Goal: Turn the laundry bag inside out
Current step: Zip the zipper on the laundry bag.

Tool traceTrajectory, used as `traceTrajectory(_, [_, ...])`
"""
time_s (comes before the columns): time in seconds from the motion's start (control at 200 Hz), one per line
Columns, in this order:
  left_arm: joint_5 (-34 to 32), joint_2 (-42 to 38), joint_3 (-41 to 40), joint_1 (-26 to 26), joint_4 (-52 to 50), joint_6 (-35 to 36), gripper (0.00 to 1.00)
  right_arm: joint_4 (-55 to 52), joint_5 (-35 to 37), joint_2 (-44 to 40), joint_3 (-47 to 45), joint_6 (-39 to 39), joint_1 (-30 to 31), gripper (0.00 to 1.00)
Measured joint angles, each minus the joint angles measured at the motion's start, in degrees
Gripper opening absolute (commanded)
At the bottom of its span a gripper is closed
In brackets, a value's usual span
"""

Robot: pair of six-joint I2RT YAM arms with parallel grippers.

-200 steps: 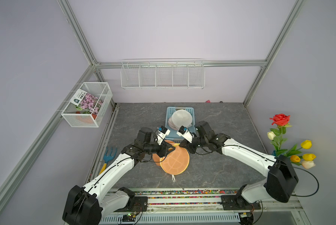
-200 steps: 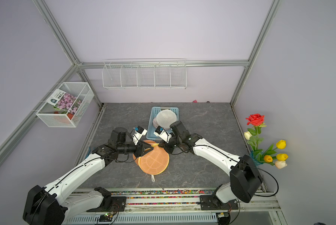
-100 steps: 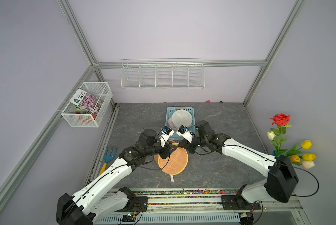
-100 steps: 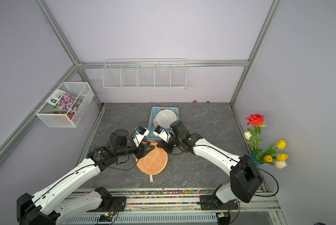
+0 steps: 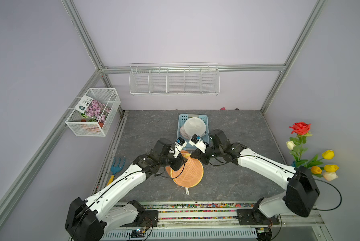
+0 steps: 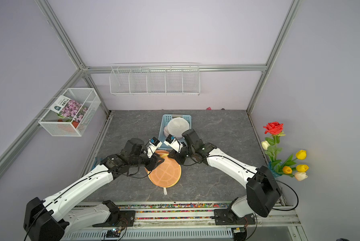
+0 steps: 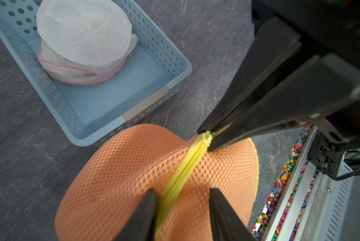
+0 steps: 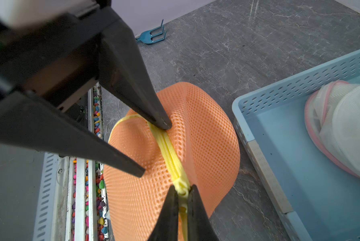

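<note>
Moved inward since a second ago, the left pincer (image 7: 183, 192) is being held half open, empty, astride the zipper (image 7: 187, 167) of the laundry bag (image 7: 122, 167) on the bench (image 7: 216, 52), its far end being pinched by the closed right pincer (image 8: 182, 188).

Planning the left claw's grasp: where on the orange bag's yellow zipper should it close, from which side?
Likely the yellow zipper midway along the orange bag, from above, left claw straddling it; the right claw, shut on its end, lifts it into a ridge.
</note>
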Motion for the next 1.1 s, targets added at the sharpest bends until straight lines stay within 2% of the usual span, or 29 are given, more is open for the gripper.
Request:
traceTrajectory(0.48, [-3.23, -1.62, -0.33, -0.04, -0.44, 0.61, 0.48, 0.13, -0.70, 0.00, 0.00, 0.02, 0.00, 0.00])
traceTrajectory(0.545, [-2.10, -1.07, -1.09, -0.02, 0.00, 0.17, 0.44, 0.15, -1.09, 0.00, 0.00, 0.22, 0.00, 0.00])
traceTrajectory(0.62, [-0.68, -0.02, -1.55, -0.02, 0.55, -0.37, 0.33, 0.22, -1.31, 0.00, 0.00, 0.61, 0.00, 0.00])
traceTrajectory(0.655, [-0.15, 0.50, -1.68, 0.00, 0.74, -0.70, 0.22, 0.31, -1.36, 0.00, 0.00, 0.85, 0.00, 0.00])
traceTrajectory(0.705, [0.37, 1.05, -1.77, 0.07, 0.74, -1.81, 0.00, 0.52, -1.53, 0.00, 0.00, 1.18, -0.04, 0.00])
traceTrajectory(0.95, [0.50, 1.20, -1.77, 0.07, 0.81, -3.98, 0.00, 2.58, -1.05, -0.07, -0.90, 2.45, -0.07, 0.00])
traceTrajectory(1.1, [0.07, -2.05, -1.81, 0.02, 0.90, -6.78, 0.00, 3.28, 2.01, -1.81, -3.19, 3.28, -0.07, 0.00])
